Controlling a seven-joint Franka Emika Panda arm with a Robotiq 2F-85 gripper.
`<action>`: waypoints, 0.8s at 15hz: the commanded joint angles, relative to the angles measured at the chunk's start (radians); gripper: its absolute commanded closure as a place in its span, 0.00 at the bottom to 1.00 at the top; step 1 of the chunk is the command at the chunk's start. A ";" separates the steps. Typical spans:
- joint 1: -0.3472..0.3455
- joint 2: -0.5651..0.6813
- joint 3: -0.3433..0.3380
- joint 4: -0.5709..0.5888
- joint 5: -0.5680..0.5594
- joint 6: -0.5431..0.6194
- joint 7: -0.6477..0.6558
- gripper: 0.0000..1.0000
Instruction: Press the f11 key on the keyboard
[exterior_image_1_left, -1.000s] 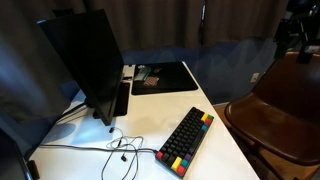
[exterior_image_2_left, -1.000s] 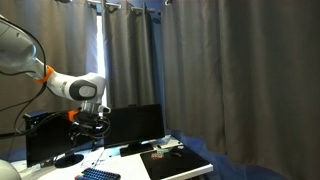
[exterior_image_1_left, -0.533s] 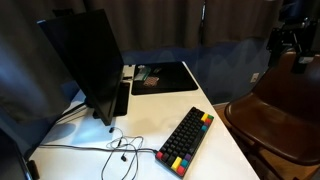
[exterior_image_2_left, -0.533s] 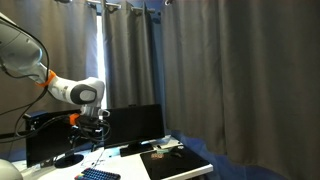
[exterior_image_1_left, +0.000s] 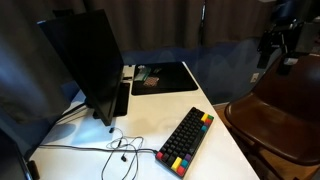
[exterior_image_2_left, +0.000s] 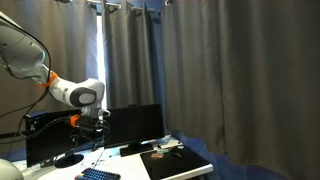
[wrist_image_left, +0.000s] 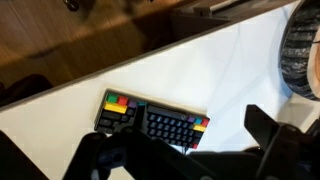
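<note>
A white table (exterior_image_1_left: 150, 112) stands before dark curtains (exterior_image_2_left: 220, 70). The keyboard (exterior_image_1_left: 187, 140) lies flat near the table's front edge, angled across the corner. It is black, with red, yellow, green and blue keys at both ends. A thin dark cable (exterior_image_1_left: 120, 150) curls on the table beside it. Farther back, a dark monitor (exterior_image_1_left: 85, 60) stands next to a flat black desk mat (exterior_image_1_left: 165, 76). The gripper (exterior_image_1_left: 277, 45) hangs in the air well above and apart from the keyboard, over the table. In the wrist view its two dark, blurred fingers (wrist_image_left: 95, 155) are spread wide, touching nothing, and the keyboard (wrist_image_left: 155, 122) shows far below between them.
</note>
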 joint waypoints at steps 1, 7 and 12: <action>0.023 0.146 0.044 0.049 0.079 0.176 0.023 0.00; 0.008 0.400 0.126 0.128 0.035 0.444 0.099 0.00; -0.025 0.578 0.165 0.203 -0.103 0.583 0.198 0.00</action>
